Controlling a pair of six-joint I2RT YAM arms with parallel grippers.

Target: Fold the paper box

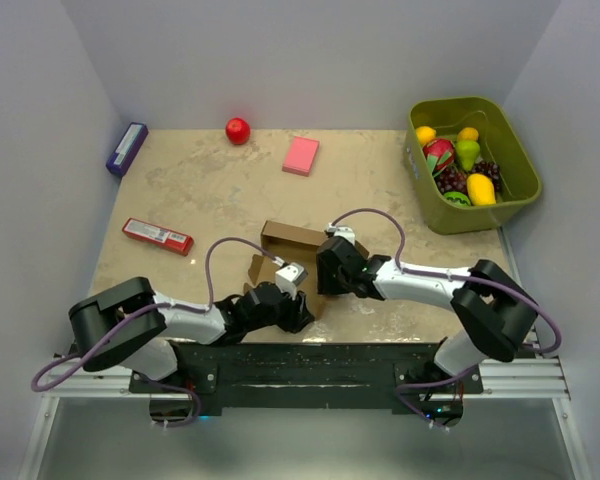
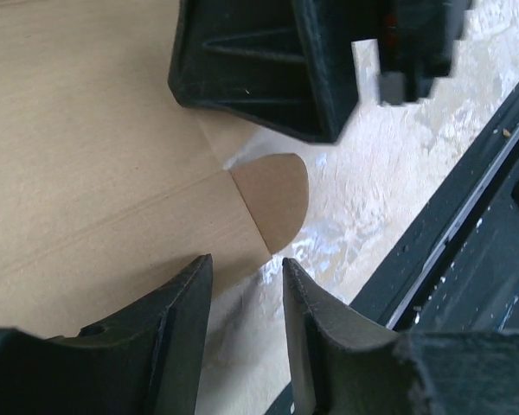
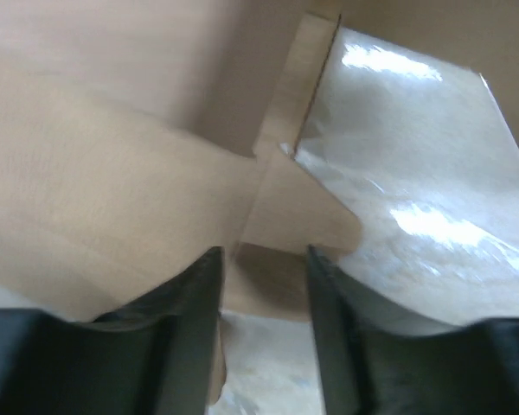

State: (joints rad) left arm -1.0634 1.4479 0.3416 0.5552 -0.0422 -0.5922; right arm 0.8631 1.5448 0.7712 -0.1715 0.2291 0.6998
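the paper box (image 1: 292, 243) sits half-folded near the front edge of the table (image 1: 200, 190), my left gripper (image 2: 246, 261) and right gripper (image 3: 264, 251) both parted, clamping nothing, so i fear a nudge slides it or its flaps (image 3: 294, 216) flop open.

White arm links (image 1: 195, 318), bulky black joint housings (image 1: 110, 315), looping purple cables (image 1: 370, 211), black tapered tool fingers (image 2: 175, 333), black base rail (image 1: 300, 365)
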